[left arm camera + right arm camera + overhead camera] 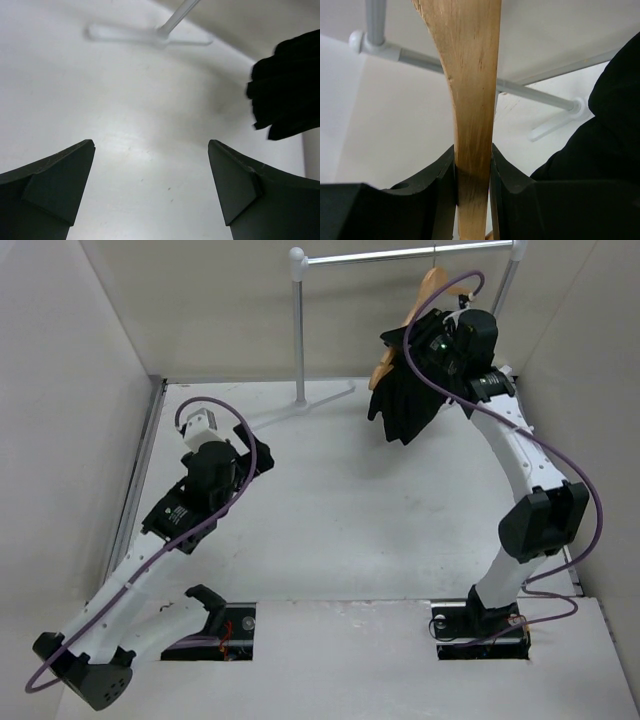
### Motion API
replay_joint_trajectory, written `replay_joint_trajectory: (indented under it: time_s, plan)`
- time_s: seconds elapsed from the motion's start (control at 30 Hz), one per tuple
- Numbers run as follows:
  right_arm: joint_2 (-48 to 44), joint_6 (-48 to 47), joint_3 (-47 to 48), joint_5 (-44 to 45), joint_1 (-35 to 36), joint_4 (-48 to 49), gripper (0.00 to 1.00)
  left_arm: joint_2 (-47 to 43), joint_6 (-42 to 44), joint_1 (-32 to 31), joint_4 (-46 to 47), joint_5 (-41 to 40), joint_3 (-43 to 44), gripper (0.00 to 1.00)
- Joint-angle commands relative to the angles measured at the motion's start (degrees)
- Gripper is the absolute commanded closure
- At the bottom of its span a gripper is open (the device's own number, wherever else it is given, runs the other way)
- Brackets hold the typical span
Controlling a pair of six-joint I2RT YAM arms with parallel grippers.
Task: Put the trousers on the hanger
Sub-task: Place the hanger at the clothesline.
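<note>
At rail (400, 255), right gripper (473, 172) (jaws narrow) pinching hanger (470, 75)

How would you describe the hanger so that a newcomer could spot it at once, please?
Find the grey rail stand at the back. Just below its bar, towards the right, the right end effector clamps the hanger, with the black trousers hanging from it. It is the only tan wooden thing there.

The right arm (520, 450) is hiding much of the hanger (431, 284). The left wrist view's edge is cutting off the trousers (287, 85).
</note>
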Motion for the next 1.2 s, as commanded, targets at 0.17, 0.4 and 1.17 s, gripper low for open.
replay_joint_trajectory:
  time_s: [0.17, 0.4, 1.17]
  plan:
    - [4.5, 0.8, 10.2, -4.0, -4.0, 8.8, 0.93, -7.6, -5.6, 5.4, -2.2, 5.6, -10.5, 0.00]
    - [7.7, 2.2, 10.8, -5.0, -5.6, 8.9, 0.93, -8.7, -8.6, 4.9, -2.6, 6.3, -19.1, 0.00]
    - [7.5, 0.6, 7.4, -2.5, -5.9, 8.1, 0.24, -6.8, -11.6, 6.2, -1.8, 7.8, -21.1, 0.00]
